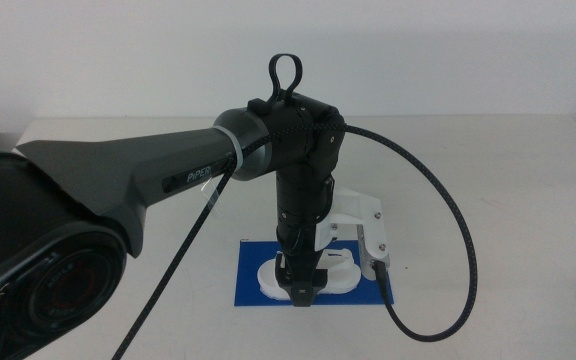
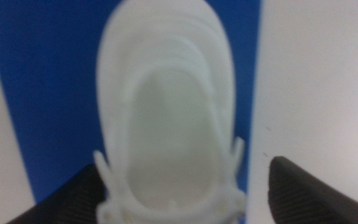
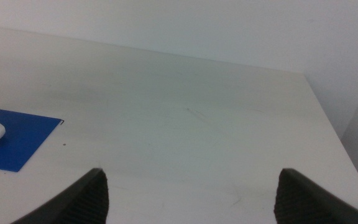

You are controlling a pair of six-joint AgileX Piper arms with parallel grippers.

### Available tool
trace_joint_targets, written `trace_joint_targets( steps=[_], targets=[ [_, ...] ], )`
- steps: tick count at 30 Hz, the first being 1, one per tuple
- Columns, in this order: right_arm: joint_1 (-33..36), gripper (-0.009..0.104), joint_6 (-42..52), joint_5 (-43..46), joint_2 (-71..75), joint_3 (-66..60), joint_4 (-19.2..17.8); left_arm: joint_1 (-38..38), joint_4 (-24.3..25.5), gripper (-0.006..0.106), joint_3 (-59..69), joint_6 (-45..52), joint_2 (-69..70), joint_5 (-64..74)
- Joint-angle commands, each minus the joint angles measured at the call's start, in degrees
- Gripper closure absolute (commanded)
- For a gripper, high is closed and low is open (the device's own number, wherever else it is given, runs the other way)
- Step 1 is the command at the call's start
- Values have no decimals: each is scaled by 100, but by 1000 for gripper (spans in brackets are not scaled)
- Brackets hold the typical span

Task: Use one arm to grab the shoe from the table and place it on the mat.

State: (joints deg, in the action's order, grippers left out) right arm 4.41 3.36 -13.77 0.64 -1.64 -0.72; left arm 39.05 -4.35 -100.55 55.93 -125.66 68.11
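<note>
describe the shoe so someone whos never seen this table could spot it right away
Start at the white table and find the only coloured patch, a flat dark-blue mat near its front edge. The shoe lies on that mat, under the left claw, whose jaws stand open on either side of it. It is the one small, rounded white thing on the blue, open-topped like a sandal.

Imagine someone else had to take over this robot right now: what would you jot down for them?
Left gripper: down over the mat, jaws open on either side of the shoe, not clamping it.
Right gripper: open, waiting off to the side above bare table.
Shoe: white, lying on the blue mat.
Done: the shoe appears placed.
Left: probably just lift the left arm clear and check that the shoe sits fully on the mat.
</note>
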Motion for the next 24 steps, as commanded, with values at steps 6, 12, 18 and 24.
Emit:
trace_joint_targets(
  steps=[6, 12, 18, 24],
  targets=[
    [16, 17, 61, 416, -21, -29, -62, 8, -94, 6, -397, -82, 676, 708],
    [16, 17, 61, 416, -21, -29, -62, 8, -94, 6, -559, -235, 1228, 689],
    [16, 17, 61, 416, -21, -29, -62, 2, 13, 7, -559, -1175, 2030, 673],
    [16, 17, 61, 416, -21, -29, -62, 8, 221, 14, -559, -3572, 2948, 621]
  ],
)
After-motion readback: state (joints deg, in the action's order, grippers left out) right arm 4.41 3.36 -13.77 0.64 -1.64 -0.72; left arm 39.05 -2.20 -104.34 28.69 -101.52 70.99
